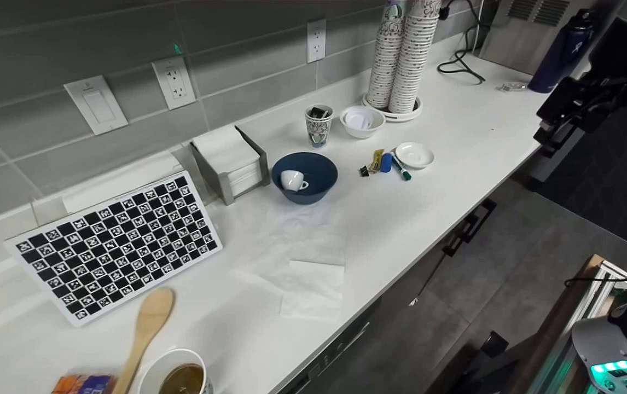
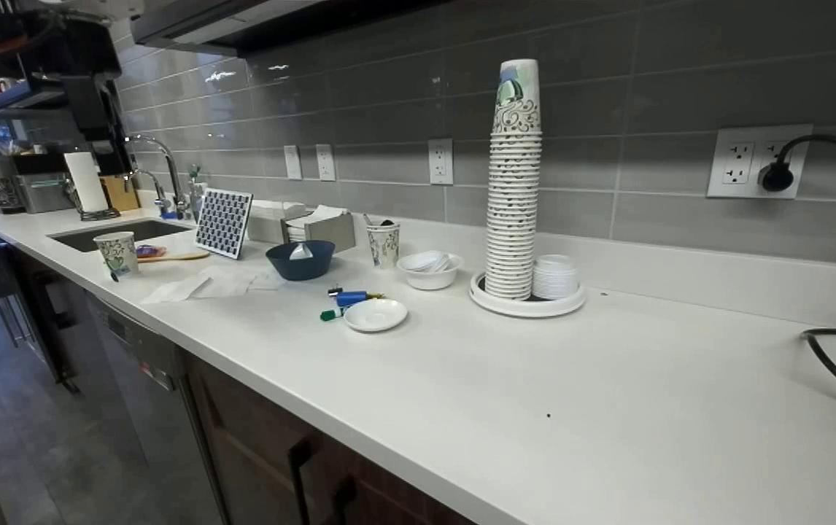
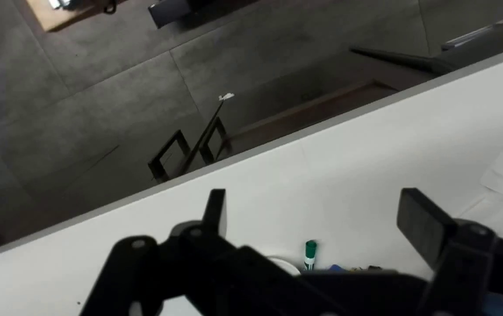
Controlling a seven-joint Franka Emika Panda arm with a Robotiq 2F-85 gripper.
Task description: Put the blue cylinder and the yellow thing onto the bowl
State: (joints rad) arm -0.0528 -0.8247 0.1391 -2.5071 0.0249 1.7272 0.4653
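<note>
The blue cylinder (image 1: 386, 162) lies on the white counter beside the yellow thing (image 1: 376, 161). Both also show in an exterior view, the blue cylinder (image 2: 351, 298) partly in front of the yellow thing (image 2: 375, 296). The bowl, a small shallow white dish (image 1: 414, 155), sits close by and looks empty in both exterior views (image 2: 376, 316). My gripper (image 1: 553, 137) is open and empty, high and apart from them. In the wrist view my gripper (image 3: 314, 202) hides most of the dish (image 3: 285, 264), the blue cylinder (image 3: 335, 267) and the yellow thing (image 3: 357, 269).
A green marker (image 1: 402, 171) lies between the blue cylinder and the dish. A black clip (image 1: 364, 171) lies by the yellow thing. A dark blue bowl (image 1: 313, 186) holding a white cup (image 1: 292, 180), a white bowl (image 1: 365, 130) and tall cup stacks (image 1: 405, 65) stand near the wall.
</note>
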